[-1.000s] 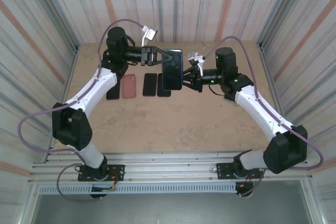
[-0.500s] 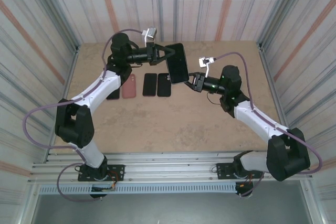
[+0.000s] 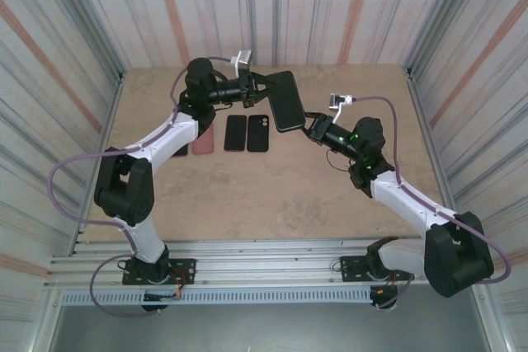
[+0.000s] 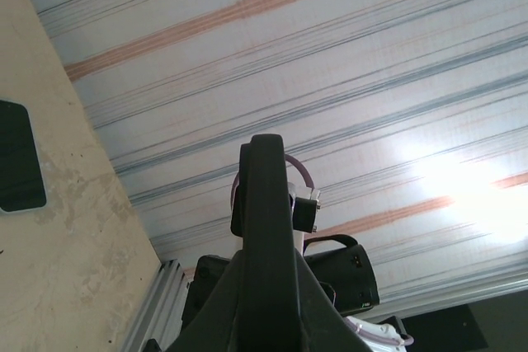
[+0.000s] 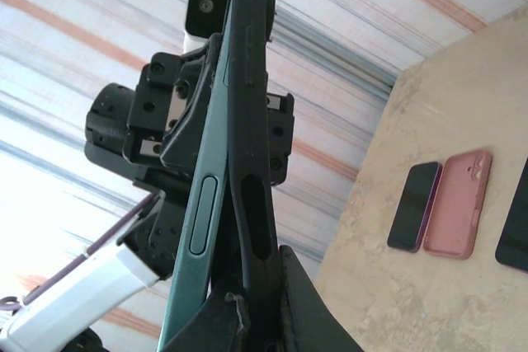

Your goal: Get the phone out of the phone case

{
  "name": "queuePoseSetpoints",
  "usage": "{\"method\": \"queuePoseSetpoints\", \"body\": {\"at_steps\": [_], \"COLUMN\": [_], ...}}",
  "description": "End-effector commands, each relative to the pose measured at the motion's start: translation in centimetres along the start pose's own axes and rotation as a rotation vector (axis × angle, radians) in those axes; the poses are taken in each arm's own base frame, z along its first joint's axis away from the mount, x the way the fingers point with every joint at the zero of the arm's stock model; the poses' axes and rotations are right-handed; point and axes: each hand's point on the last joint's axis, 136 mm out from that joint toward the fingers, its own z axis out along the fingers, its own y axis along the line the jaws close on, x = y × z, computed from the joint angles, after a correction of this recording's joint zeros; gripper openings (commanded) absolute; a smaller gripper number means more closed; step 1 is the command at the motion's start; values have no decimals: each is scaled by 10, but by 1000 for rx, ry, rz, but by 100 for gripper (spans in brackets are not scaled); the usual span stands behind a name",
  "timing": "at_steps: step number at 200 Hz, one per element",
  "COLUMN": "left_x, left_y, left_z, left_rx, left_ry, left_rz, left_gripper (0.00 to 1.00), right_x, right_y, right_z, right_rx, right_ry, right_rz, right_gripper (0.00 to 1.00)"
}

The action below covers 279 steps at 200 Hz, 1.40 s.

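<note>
Holding phone aloft over worktop's far edge. Clamped tight in left jaws at one end as anchor; pinched in right jaws at case rim, likely for peeling apart.

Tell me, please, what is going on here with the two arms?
Both arms hold a cased phone in the air above the table. The left gripper is clamped on one edge. The right gripper is shut at the opposite corner, apparently on the black case. A teal phone edge stands slightly apart from it, so removal looks underway. Dark phones and a pink case lie below.
</note>
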Motion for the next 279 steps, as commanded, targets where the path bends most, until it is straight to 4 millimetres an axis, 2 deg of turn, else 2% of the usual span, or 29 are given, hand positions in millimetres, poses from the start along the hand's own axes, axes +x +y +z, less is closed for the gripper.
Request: {"method": "queuePoseSetpoints", "body": {"at_steps": [1,29,121,149,187,241,279], "left_x": [-11,-13,-15,-14,-11,36,53], "left_y": [18,23,37,46,41,33,22], "left_z": [5,7,6,1,-11,-11,-10], "left_rx": [-44,-65,-174,-206,-230,-263,-254], "left_ry": [-70,-88,-168,-233,-313,-370,-401], "left_rz": [-16,-39,-131,-179,-208,-332,-366], "left_gripper": [13,31,66,69,71,71,70], "right_x": [-9,-11,-30,-35,-45,-57,-60], "right_y": [38,31,15,10,-2,-9,-9], "right_z": [-6,-5,-2,1,4,16,23], "right_rx": [-124,-123,-122,-113,-82,-57,-41], "right_ry": [-40,-56,-136,-161,-220,-279,-304], "right_rz": [21,64,119,122,134,121,94], "right_gripper": [3,1,0,0,0,0,0]}}
